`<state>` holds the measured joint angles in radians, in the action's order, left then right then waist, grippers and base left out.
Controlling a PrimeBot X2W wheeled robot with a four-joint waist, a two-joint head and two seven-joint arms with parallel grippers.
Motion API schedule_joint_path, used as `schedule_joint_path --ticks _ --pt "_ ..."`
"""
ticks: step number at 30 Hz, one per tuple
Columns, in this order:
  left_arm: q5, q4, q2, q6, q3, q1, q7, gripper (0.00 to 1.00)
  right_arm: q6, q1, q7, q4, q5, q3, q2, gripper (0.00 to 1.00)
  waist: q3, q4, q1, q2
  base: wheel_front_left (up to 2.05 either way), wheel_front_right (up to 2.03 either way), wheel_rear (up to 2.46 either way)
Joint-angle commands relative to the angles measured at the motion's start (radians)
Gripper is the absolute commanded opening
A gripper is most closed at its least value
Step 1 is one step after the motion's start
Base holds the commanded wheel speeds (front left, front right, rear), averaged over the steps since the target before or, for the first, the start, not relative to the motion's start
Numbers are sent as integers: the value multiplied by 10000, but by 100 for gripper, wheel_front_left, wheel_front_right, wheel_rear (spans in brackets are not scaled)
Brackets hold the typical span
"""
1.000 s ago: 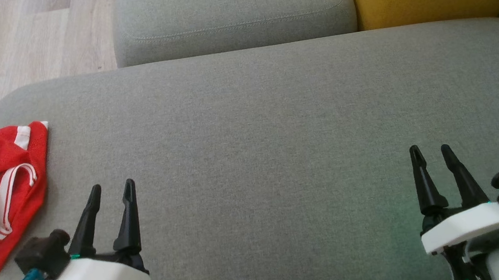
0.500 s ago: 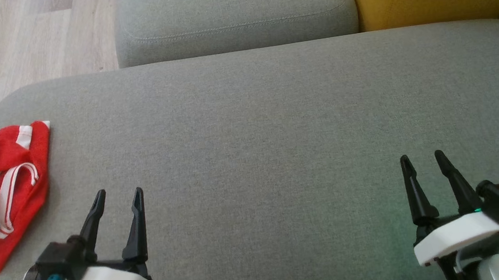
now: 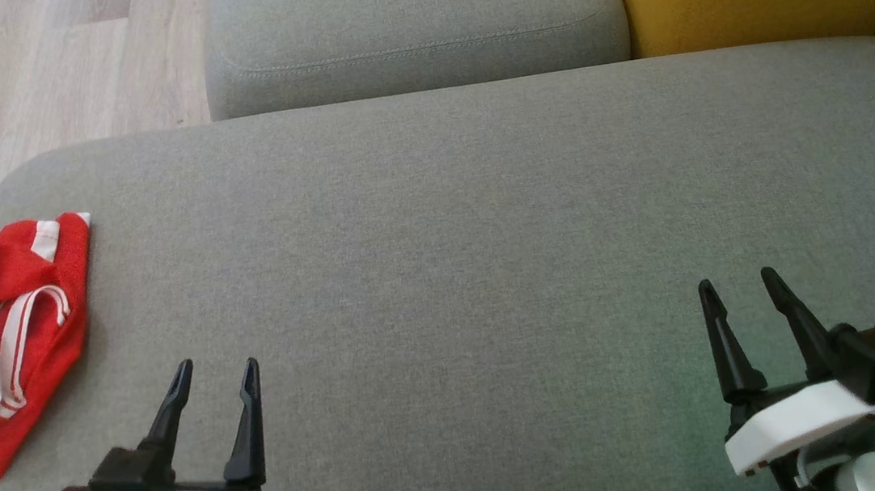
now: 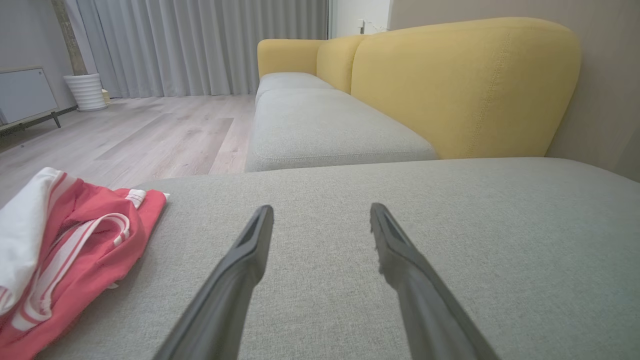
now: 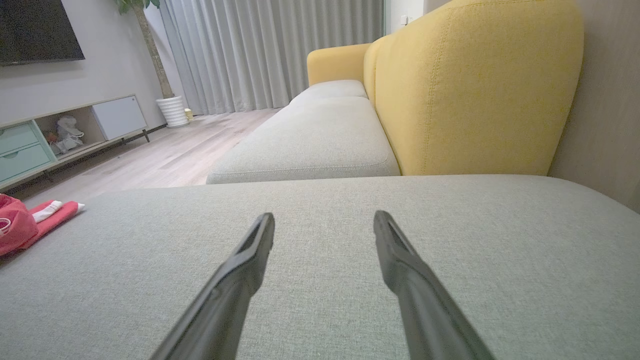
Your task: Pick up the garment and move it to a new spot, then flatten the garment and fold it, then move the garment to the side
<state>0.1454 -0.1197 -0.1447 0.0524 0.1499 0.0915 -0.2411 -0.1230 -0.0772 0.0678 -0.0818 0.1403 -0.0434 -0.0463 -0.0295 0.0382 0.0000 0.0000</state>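
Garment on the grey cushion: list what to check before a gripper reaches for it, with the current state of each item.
1. Left gripper open, holding nothing: ok.
2. Right gripper open, holding nothing: ok.
3. Garment free of both grippers: ok. It lies crumpled at the cushion's left end, apart from the left gripper.
4. Whole garment in view: not ok. The head view's left edge cuts it off.
5. Garment fully supported by the cushion: cannot tell.
6. Room for flattening: ok. Broad grey surface lies between the grippers.
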Motion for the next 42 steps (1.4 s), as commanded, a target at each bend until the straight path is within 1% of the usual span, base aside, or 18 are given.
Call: schedule_joint_path --ticks 1,15,33,37,42 --pt "-284 295 -26 -46 -340 -314 -197 100 -77 203 134 424 -207 -188 -42 100 1 5 0 0 0 0 0" --pt "153 56 144 -41 -616 -318 -206 100 -77 244 88 273 369 -101 -40 100 60 -15 0 0 0 0 0" --pt "198 -104 160 -24 -676 -357 -207 100 -77 287 139 246 313 -106 -40 100 126 4 0 0 0 0 0" --pt "208 -111 171 -38 -689 -405 -207 100 -77 279 141 275 283 -70 -40 100 145 115 0 0 0 0 0" --pt "265 -160 182 -94 -766 -488 -207 100 -77 240 99 411 179 -112 -40 100 149 484 0 0 0 0 0"
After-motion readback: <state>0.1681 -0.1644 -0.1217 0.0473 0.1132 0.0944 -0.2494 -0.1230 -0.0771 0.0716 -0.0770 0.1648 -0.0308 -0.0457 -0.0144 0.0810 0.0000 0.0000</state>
